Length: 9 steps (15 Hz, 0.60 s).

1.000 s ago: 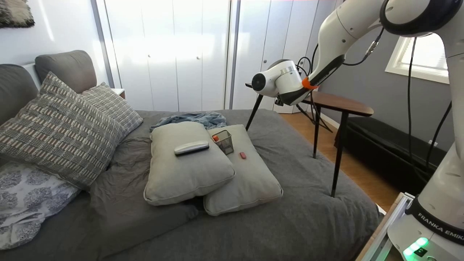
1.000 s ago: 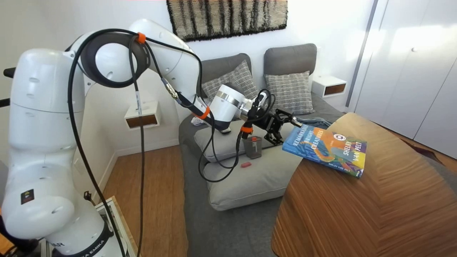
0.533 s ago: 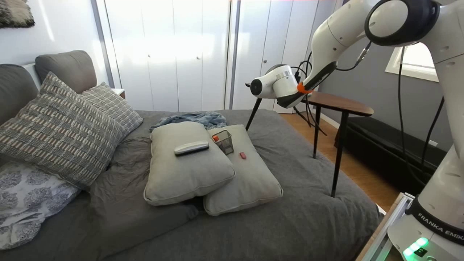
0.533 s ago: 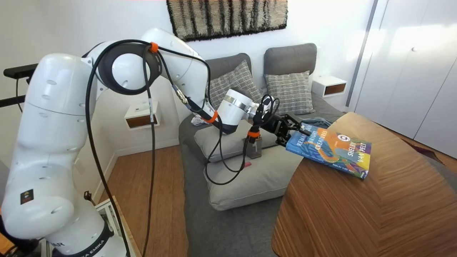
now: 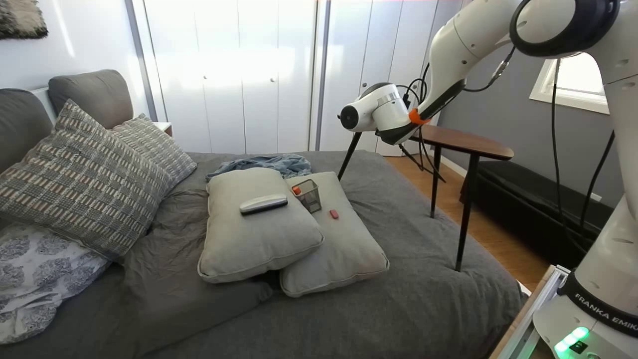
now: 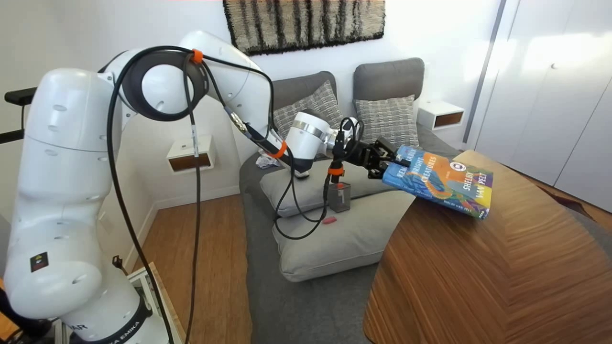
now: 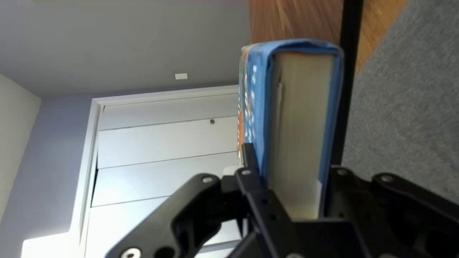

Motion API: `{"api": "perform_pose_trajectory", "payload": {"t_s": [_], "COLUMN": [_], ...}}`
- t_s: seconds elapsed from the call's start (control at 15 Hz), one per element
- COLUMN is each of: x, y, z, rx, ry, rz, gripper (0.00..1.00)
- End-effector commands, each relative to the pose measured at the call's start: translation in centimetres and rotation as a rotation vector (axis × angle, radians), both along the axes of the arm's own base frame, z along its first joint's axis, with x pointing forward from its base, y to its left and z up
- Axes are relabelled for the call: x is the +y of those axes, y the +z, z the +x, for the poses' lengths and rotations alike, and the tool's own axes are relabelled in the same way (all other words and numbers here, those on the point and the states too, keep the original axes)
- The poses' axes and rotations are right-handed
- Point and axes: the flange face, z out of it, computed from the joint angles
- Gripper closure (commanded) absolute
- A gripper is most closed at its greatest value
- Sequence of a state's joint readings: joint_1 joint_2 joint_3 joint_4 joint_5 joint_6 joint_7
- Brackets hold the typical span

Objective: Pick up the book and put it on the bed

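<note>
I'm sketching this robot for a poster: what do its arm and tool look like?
The arm is glossy white and rounded, with dark joint trim, a silver ring and, at its foot, a black band lettered FRANKA EMIKA above green lights. Black cables loop along it, tied with orange straps. The tool is black, with jointed links and pale screws.

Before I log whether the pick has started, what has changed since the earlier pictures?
The gripper, open a second ago, has closed on the book and lifted it upward; I can't tell whether it fully clears the table. The two beige cushions, mesh holder and small red object stayed put.
</note>
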State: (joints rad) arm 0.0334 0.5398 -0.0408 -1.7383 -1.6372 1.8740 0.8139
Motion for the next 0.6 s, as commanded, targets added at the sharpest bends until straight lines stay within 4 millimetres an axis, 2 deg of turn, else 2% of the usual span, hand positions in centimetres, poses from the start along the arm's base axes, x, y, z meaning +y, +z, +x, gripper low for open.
{"api": "perform_pose_trajectory", "payload": {"t_s": [0.0, 0.13, 0.33, 0.53], "x": [3.6, 6.1, 9.6, 11.7], "y": [4.4, 5.8, 7.8, 10.0], "z": [-3.2, -5.1, -8.5, -11.4], "rx": [-0.081, -0.099, -0.078, -0.055], "ry": [0.14, 0.232, 0.362, 0.477], "rz": [-0.052, -0.03, 0.106, 0.276], "gripper": [0.89, 0.89, 0.89, 0.89]}}
